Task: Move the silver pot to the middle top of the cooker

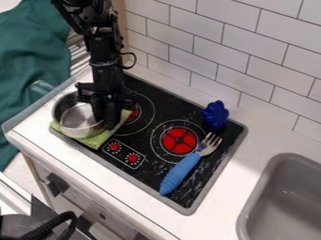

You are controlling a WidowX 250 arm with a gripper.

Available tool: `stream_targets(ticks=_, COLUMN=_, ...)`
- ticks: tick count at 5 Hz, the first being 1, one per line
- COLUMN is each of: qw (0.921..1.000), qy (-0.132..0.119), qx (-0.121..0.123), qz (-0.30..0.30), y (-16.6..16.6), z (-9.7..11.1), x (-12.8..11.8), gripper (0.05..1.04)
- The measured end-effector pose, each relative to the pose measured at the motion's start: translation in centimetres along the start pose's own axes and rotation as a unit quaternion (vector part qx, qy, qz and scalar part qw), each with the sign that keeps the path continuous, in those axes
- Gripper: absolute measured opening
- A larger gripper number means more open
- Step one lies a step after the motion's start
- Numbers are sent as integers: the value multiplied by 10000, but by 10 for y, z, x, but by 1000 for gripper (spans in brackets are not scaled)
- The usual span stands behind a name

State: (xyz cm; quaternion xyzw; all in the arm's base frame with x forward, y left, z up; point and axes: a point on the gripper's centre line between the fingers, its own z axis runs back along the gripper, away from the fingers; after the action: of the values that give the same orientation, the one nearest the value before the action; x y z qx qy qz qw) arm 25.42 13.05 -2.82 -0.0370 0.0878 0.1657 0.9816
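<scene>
The black gripper [108,117] hangs down at the left end of the cooker, over the right side of the silver pot [76,120]. One finger reaches inside or across the pot's right rim; whether the fingers hold the rim cannot be made out. The pot stands upright on a green cloth [95,140] at the cooker's left corner. The black cooker [145,177] has two red burners, the left one partly covered by the gripper.
A blue-handled fork [180,174] lies across the cooker's right part, beside the right burner [179,140]. A dark blue toy [216,115] sits at the back right edge. Behind runs a tiled wall [213,51]; a grey sink [282,201] is at the lower right.
</scene>
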Motion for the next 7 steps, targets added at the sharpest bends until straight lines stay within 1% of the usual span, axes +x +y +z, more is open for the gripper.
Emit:
stream_targets(ticks=1, qw=9999, qy=-131, qx=51, qz=-56, y=1, z=11, x=1, gripper=69)
stream_targets(ticks=2, qw=9994, qy=-191, qx=107, qz=-281, y=2, z=17, x=-1, gripper=62)
stream_targets(ticks=3, qw=9953, qy=-463, qx=203, qz=-832, y=2, z=32, x=-6, gripper=61)
stream_targets(ticks=4, qw=9872, qy=-708, qx=376, qz=-1376, y=-12, z=47, x=-4, gripper=61)
stream_targets(ticks=5, qw=9769, qy=-793, qx=452, qz=-1933, y=-37, z=50, x=-1, gripper=61)
stream_targets(ticks=6, qw=9680, qy=-917, qx=556, qz=-2271, y=-60, z=58, x=7, gripper=61)
stream_targets(ticks=7, qw=9651, qy=-860, qx=620, qz=-2396, y=-79, z=59, x=11, gripper=61)
